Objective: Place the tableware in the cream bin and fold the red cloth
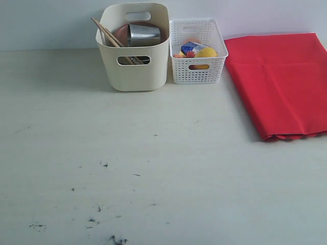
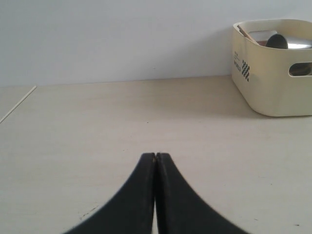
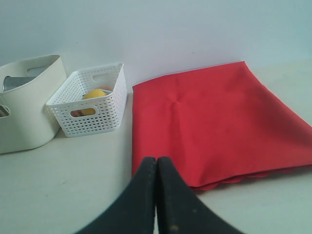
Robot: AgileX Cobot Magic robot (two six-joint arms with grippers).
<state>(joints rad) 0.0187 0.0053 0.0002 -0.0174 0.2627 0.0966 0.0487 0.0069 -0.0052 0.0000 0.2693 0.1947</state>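
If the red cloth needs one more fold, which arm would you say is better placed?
Right, probably: the cloth lies just ahead of the shut right gripper; the left gripper faces only table and the bin.

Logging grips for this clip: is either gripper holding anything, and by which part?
Nothing is held. The left gripper and the right gripper are both shut with nothing between the fingers.

You have nothing legible to read here. On one wall of the cream bin [image 2: 273,83] you can see a small printed mark [image 2: 245,69]: a black checkered patch with tiny lettering beside it, too small to make out. The blue-printed carton [image 1: 190,47] in the white lattice basket [image 1: 198,71] carries print that is equally unreadable.
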